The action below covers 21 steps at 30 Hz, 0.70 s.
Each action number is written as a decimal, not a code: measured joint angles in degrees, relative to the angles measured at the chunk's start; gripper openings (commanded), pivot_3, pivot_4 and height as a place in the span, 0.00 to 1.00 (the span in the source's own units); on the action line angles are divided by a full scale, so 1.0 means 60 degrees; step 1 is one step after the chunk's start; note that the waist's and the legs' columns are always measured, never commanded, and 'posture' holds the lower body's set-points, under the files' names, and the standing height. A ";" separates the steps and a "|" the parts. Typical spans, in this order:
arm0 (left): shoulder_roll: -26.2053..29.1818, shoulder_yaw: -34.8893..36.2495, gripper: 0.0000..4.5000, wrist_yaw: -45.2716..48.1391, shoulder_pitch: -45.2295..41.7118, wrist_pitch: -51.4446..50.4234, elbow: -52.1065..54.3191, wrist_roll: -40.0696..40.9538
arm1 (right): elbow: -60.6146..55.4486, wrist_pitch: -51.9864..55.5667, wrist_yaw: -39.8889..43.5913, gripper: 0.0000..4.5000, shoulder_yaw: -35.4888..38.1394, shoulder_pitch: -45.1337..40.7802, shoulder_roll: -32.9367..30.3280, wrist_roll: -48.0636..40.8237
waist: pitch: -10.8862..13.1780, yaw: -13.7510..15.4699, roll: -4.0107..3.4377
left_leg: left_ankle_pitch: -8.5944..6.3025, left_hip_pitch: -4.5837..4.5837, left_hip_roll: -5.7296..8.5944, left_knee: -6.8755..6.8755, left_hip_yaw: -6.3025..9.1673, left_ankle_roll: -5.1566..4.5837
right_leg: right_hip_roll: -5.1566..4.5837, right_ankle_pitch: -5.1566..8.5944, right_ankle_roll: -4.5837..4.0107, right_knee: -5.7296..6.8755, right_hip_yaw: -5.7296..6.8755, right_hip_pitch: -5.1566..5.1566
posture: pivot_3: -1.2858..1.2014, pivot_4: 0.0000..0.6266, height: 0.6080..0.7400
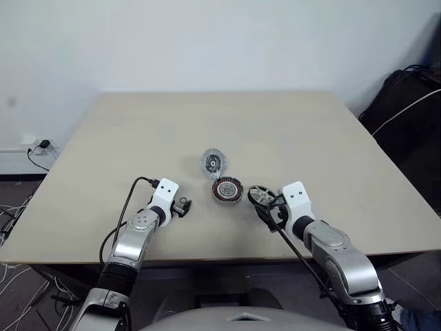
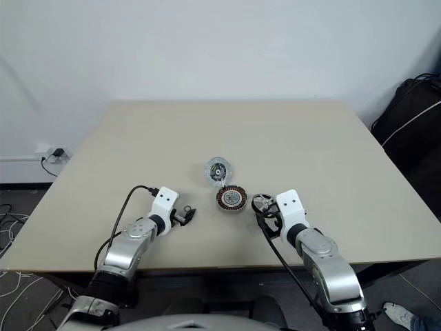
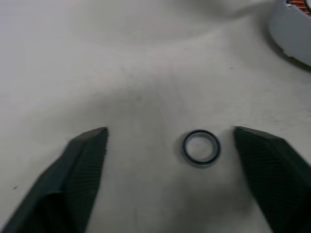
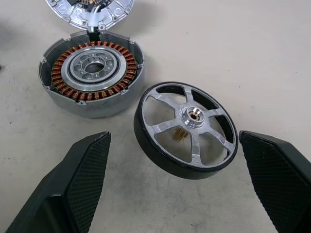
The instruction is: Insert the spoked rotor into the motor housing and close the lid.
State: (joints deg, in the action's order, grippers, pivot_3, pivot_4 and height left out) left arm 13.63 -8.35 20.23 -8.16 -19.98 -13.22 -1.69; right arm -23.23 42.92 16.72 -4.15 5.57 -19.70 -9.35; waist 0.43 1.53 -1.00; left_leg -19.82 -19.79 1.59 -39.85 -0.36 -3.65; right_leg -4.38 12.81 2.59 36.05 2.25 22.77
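the right hand point(image 4: 175, 141) is spread wide over the tabletop point(image 1: 303, 131), with its two black fingers point(image 4: 77, 179) on either side of the spoked rotor point(image 4: 187, 128). the rotor sits between the fingertips, closer to the outer finger than to the inner one, and neither finger touches it in the right wrist view. it has a black rim, silver spokes and a small brass-coloured hub, and it looks tilted, with one edge lifted off the tabletop; what props it up is not clear.

just ahead of the right hand and toward its inner side lies the motor housing point(image 4: 92, 77), open face up, showing its ring of copper-brown windings around a silver centre. the housing and the rotor are just beside each other without touching. beyond the housing, farther from the hand, the lid point(image 1: 213, 163) lies on the tabletop, touching or nearly touching the housing's far edge; a short lead seems to run between them.

the left hand point(image 3: 170, 141) is also open, held low over the tabletop with nothing gripped. a tiny black ring point(image 3: 201, 147) lies flat between its fingertips, nearer the inner finger and touching neither. the housing is ahead of this hand, off to its inner side, well apart.
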 measured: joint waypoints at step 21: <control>-0.0390 0.0157 0.15 0.0833 0.0221 -0.0740 0.1816 0.1215 | 0.0000 -0.0069 -0.0135 1.00 0.0011 -0.0009 0.0085 0.0004 | 0.0001 0.0015 0.0014 | 0.0014 -0.0045 -0.0003 0.0000 0.0003 0.0012 | -0.0020 -0.0017 -0.0030 0.0003 0.0003 0.0042 | 0.52 0.00 1.00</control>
State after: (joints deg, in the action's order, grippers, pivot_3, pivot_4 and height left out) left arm 11.29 -7.41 25.23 -6.83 -24.43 -2.33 5.60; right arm -23.23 42.51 15.92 -4.09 5.52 -19.19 -9.33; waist 0.43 1.62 -0.91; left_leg -19.73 -20.06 1.57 -39.85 -0.34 -3.58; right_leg -4.50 12.72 2.41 36.07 2.27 23.03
